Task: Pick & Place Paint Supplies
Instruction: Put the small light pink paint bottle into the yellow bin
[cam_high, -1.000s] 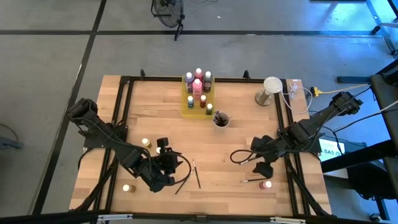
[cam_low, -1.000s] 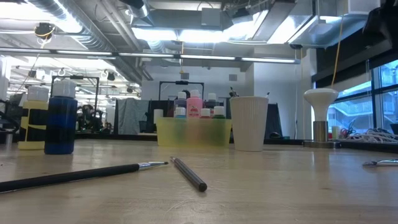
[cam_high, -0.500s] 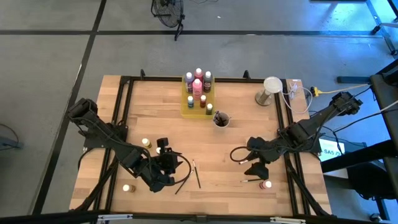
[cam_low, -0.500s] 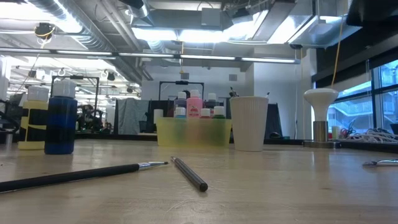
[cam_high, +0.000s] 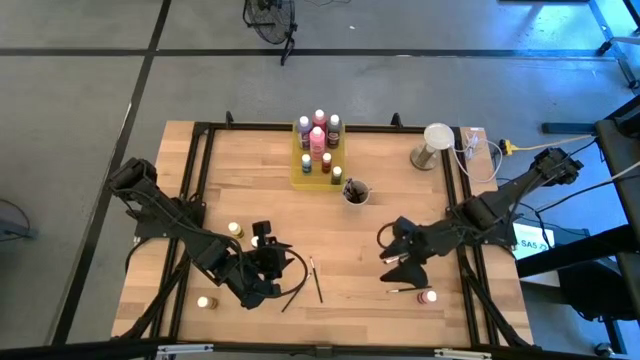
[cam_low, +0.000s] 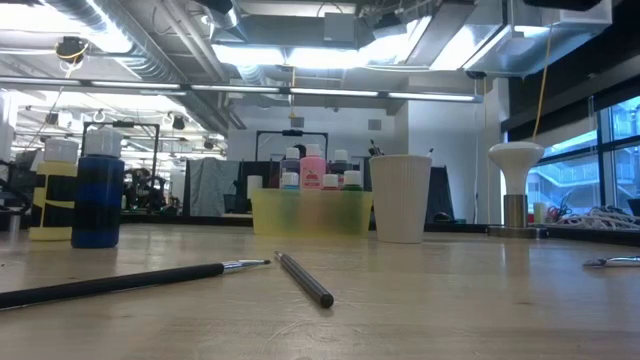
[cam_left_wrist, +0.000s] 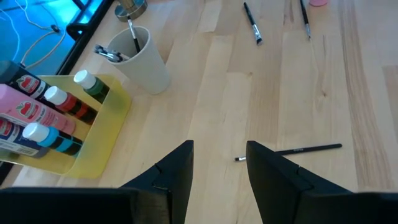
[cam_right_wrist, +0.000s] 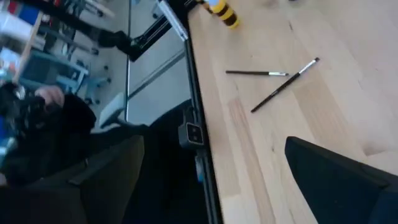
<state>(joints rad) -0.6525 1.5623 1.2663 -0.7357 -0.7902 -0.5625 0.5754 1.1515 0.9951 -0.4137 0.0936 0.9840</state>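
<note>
Several paint bottles (cam_high: 318, 140) stand in the yellow tray (cam_high: 300, 178) at the table's far middle. Beside it is a white cup (cam_high: 355, 192) with brushes in it. Loose bottles stand at the left (cam_high: 235, 230) and near left (cam_high: 205, 302), and a white-capped pink one (cam_high: 430, 296) at the near right. Two brushes (cam_high: 315, 280) lie crossed near the middle, and one (cam_high: 405, 290) lies by the pink bottle. My left gripper (cam_high: 272, 258) hovers open above the table's left part, with a brush (cam_left_wrist: 289, 151) on the wood ahead of it. My right gripper (cam_high: 388, 247) hangs open above the right part, holding nothing.
A white mushroom-shaped lamp (cam_high: 432, 143) and loose cables (cam_high: 478, 150) sit at the far right corner. The black frame rail (cam_right_wrist: 199, 124) runs along the table's edge. A blue bottle (cam_low: 97, 200) and a yellow bottle (cam_low: 52, 195) stand at the left in the low view.
My right gripper has risen, tipped up toward level and drawn a little toward the table's left, away from the pink bottle and the brush beside it. It has stayed open. The left arm has kept still.
</note>
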